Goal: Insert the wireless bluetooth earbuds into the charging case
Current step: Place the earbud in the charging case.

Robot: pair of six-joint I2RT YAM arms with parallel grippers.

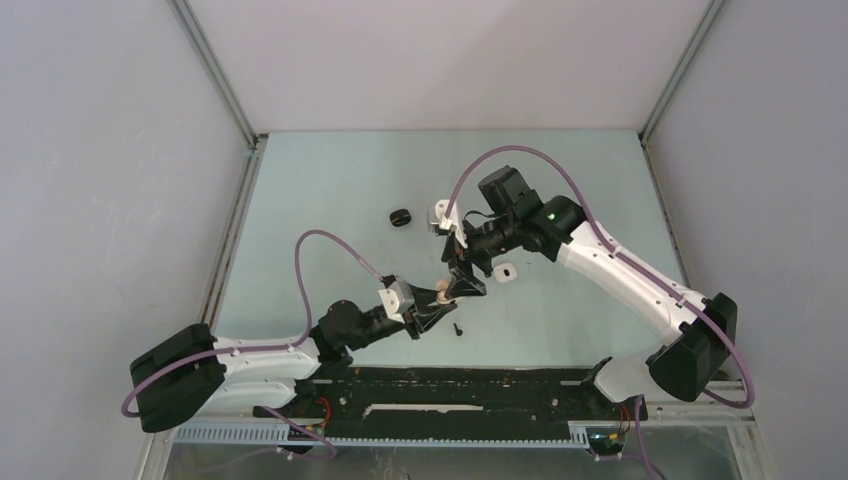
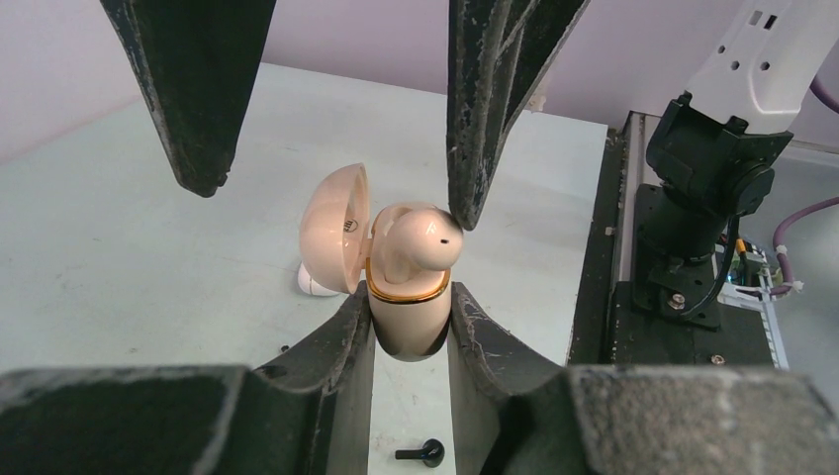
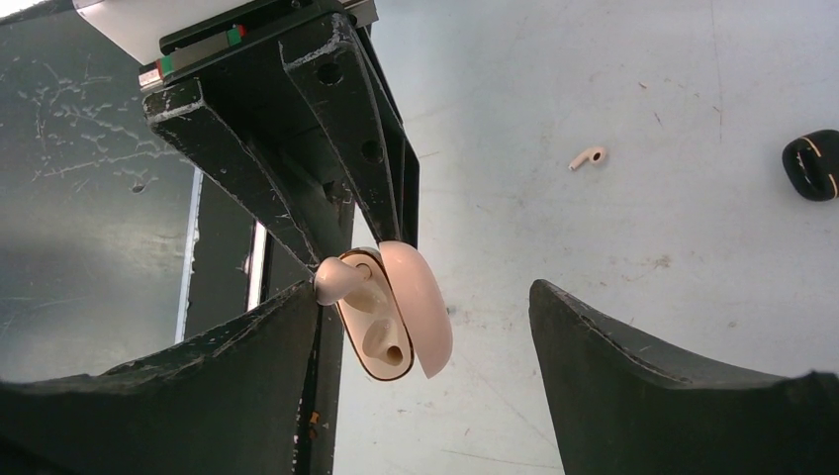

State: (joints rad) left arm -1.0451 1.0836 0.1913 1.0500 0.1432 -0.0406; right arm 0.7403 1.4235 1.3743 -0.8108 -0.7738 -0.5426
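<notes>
My left gripper (image 2: 408, 309) is shut on the base of a pink charging case (image 2: 406, 327), held upright above the table with its lid (image 2: 334, 230) swung open. A pink earbud (image 2: 423, 237) sits partly in the case's near socket, its head sticking out. My right gripper (image 3: 423, 292) hangs open over the case, and one of its fingertips (image 2: 463, 208) touches that earbud. The second socket (image 3: 388, 341) looks empty. A black earbud (image 2: 423, 452) lies on the table under the case. A pink earbud (image 3: 590, 156) lies farther off.
A black case (image 1: 401, 217) rests at mid-table behind the grippers. A small white item (image 1: 505, 270) lies just right of them. The right arm's base (image 2: 707, 198) and the black mounting rail (image 1: 450, 385) run along the near edge. Walls enclose the table on three sides.
</notes>
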